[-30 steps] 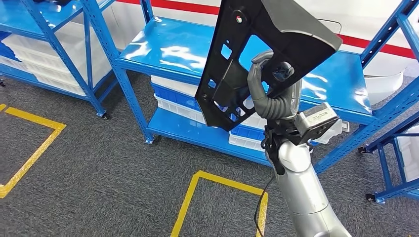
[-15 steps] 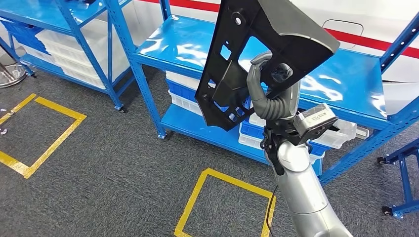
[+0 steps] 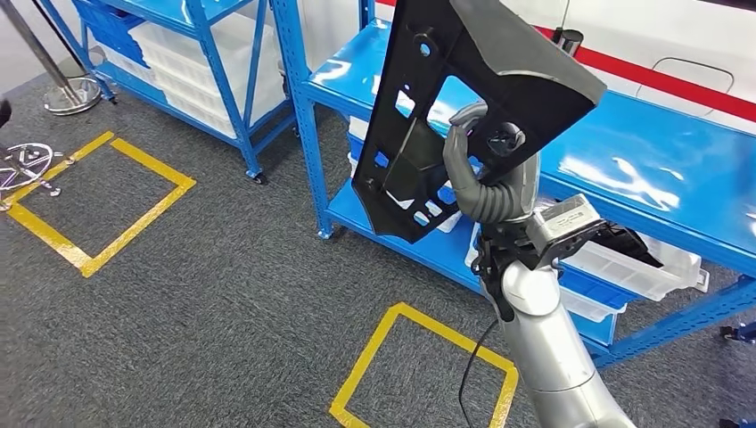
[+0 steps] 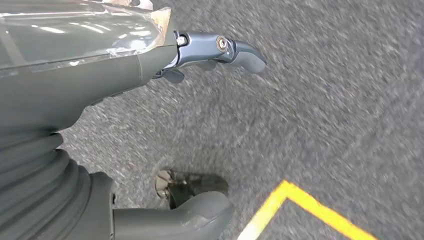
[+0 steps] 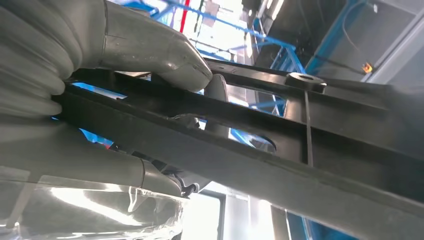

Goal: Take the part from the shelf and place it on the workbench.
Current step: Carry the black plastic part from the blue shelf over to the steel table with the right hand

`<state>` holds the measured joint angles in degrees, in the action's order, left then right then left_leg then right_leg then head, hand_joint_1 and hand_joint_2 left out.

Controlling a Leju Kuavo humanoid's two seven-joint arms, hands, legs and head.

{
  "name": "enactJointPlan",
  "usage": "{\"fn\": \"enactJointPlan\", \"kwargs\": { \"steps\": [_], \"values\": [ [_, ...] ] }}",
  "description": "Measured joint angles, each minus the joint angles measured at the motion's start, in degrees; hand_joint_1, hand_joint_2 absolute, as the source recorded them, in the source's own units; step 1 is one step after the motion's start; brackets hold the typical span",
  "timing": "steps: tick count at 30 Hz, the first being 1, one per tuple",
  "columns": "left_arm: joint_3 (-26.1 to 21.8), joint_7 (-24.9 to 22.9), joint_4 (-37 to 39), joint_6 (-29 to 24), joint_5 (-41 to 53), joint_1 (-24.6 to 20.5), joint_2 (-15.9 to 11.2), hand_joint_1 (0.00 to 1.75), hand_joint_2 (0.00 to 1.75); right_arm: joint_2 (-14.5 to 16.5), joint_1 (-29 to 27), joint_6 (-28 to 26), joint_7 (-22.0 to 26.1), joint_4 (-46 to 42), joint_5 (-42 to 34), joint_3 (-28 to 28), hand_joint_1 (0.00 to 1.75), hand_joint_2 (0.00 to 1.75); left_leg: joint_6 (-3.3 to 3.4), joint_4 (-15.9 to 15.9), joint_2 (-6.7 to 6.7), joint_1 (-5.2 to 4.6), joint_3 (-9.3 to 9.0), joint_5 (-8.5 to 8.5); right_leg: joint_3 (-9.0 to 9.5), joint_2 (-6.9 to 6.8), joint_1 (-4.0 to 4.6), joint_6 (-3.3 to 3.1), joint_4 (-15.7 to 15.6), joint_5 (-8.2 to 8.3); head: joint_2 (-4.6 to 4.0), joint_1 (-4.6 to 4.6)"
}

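The part (image 3: 464, 98) is a large flat black plastic panel with cut-outs and a grey curved edge. My right hand (image 3: 486, 178) grips it and holds it up high in front of me, tilted, above the floor and in front of the blue shelf (image 3: 642, 169). In the right wrist view the thumb (image 5: 150, 50) presses on the panel's black ribs (image 5: 300, 165). My left hand (image 4: 75, 125) hangs over the grey carpet with its fingers (image 4: 220, 47) apart and nothing in them.
White and blue bins (image 3: 642, 259) sit on the shelf's lower level. A second blue rack (image 3: 223, 53) stands at the left. Yellow taped squares (image 3: 419, 357) (image 3: 98, 196) mark the carpet. A chair base (image 3: 22, 165) and a round stand foot (image 3: 76, 89) are at the far left.
The whole view has swung left, so the shelves slid right in the picture and the chair base appeared. My right hand keeps its grip on the panel in the same pose.
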<state>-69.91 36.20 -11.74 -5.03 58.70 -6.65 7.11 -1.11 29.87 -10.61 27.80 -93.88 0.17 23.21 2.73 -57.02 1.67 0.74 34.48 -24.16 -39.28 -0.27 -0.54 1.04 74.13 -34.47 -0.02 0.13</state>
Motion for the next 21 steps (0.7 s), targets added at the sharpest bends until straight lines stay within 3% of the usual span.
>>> {"fn": "enactJointPlan", "kwargs": {
  "steps": [1, 3, 4, 6, 8, 10, 11, 13, 15, 16, 17, 19, 21],
  "values": [
    [0.0, 0.0, 0.0, 0.0, 0.1, 0.0, 0.0, 0.00, 1.75, -0.1, -0.2, 0.0, 0.0, 0.0, 0.1, 0.0, 1.75, 1.75, -0.03, 0.0, 0.64, -0.02, 0.03, 0.06, 0.77, 0.11, -0.03, 0.48, -1.4, 0.90, 0.00, 0.00],
    [0.0, -0.1, 0.0, -0.1, 0.4, 0.1, 0.0, 0.00, 1.75, -0.2, -0.3, 0.0, 0.1, 0.0, 0.2, 0.1, 1.75, 1.75, -0.21, -0.3, 1.86, -0.02, 0.10, 0.15, 4.72, 1.11, -0.26, 1.37, -9.3, 4.07, 0.00, 0.02],
    [0.1, -0.2, 0.0, -0.1, 0.5, 0.0, 0.0, 0.00, 1.75, -0.3, -0.4, 0.0, 0.3, -0.1, 0.2, 0.2, 1.75, 1.75, -0.41, -0.5, 2.42, -0.13, 0.25, 0.13, 6.61, 1.86, -0.36, 1.48, -13.1, 5.31, 0.00, -0.02],
    [0.3, -0.4, 0.0, -0.2, 0.6, 0.1, 0.0, 0.00, 1.75, -0.4, -0.6, 0.0, 0.5, -0.2, 0.2, 0.3, 1.75, 1.75, -1.05, -0.8, 3.32, -0.22, 0.73, 0.25, 8.23, 2.77, -0.36, 1.09, -16.6, 6.25, 0.01, -0.07],
    [0.5, -0.5, 0.0, -0.3, 0.7, 0.4, 0.0, 0.00, 1.75, -0.5, -0.9, 0.0, 0.8, -0.3, 0.2, 0.4, 1.75, 1.75, -1.79, -0.8, 3.88, -0.06, 1.15, 0.46, 8.21, 2.11, -0.42, 0.37, -16.7, 6.51, 0.01, -0.10],
    [0.7, -0.5, 0.0, -0.3, 0.7, 0.6, -0.2, 0.00, 1.75, -0.5, -1.0, 0.0, 1.0, -0.4, 0.2, 0.5, 1.75, 1.75, -2.35, -2.3, 2.30, 0.02, 1.94, -0.63, 8.28, 1.25, -0.79, -0.50, -17.0, 6.85, 0.01, -0.27],
    [0.8, -0.5, 0.0, -0.3, 0.7, 0.6, -0.2, 0.00, 1.75, -0.4, -1.0, 0.0, 1.0, -0.4, 0.2, 0.5, 1.75, 1.75, -2.60, -4.7, 0.98, 0.07, 3.02, -2.17, 8.32, 0.73, -0.96, -0.93, -17.1, 6.96, 0.00, -0.40],
    [1.0, -0.6, 0.0, -0.3, 0.7, 0.6, -0.2, 0.00, 1.75, -0.5, -1.2, 0.1, 1.1, -0.5, 0.2, 0.5, 1.75, 1.75, -3.10, -12.5, -0.96, 0.22, 6.47, -6.13, 8.28, -0.38, -0.64, -1.41, -17.1, 6.95, 0.00, -0.60],
    [1.0, -0.6, 0.0, -0.3, 0.8, 0.6, -0.2, 0.00, 1.75, -0.5, -1.5, 0.1, 1.1, -0.5, 0.2, 0.6, 1.75, 1.75, -3.44, -17.9, -1.35, 0.43, 8.85, -7.79, 8.26, -1.52, -0.45, -1.42, -17.1, 6.91, 0.00, -0.58],
    [1.0, -0.6, 0.0, -0.3, 0.8, 0.7, -0.3, 0.00, 1.75, -0.5, -1.6, 0.1, 1.1, -0.5, 0.2, 0.6, 1.75, 1.75, -3.51, -17.3, -1.51, 0.51, 8.45, -6.99, 8.27, -2.05, -0.41, -1.42, -17.1, 6.89, 0.00, -0.60],
    [1.0, -0.6, 0.0, -0.3, 0.8, 0.7, -0.3, 0.00, 1.75, -0.5, -1.6, 0.1, 1.1, -0.5, 0.2, 0.6, 1.75, 1.75, -3.51, -14.4, -1.87, 0.56, 6.87, -5.32, 8.30, -2.55, -0.40, -1.42, -17.1, 6.86, 0.00, -0.59],
    [1.0, -0.7, 0.0, -0.3, 0.8, 0.6, -0.3, 0.00, 1.75, -0.5, -1.6, 0.1, 1.1, -0.6, 0.2, 0.7, 1.75, 1.75, -3.28, -5.9, -3.73, 0.40, 2.33, -2.00, 8.34, -3.41, -0.10, -1.23, -17.0, 6.72, 0.00, -0.60],
    [1.0, -0.7, 0.0, -0.3, 0.8, 0.5, -0.4, 0.00, 1.75, -0.5, -1.5, 0.2, 1.1, -0.7, 0.2, 0.8, 1.75, 1.75, -2.69, -1.5, -4.72, -0.02, 0.22, -0.96, 8.28, -4.14, 0.36, -0.83, -17.0, 6.59, 0.00, -0.40]
  ]
}}
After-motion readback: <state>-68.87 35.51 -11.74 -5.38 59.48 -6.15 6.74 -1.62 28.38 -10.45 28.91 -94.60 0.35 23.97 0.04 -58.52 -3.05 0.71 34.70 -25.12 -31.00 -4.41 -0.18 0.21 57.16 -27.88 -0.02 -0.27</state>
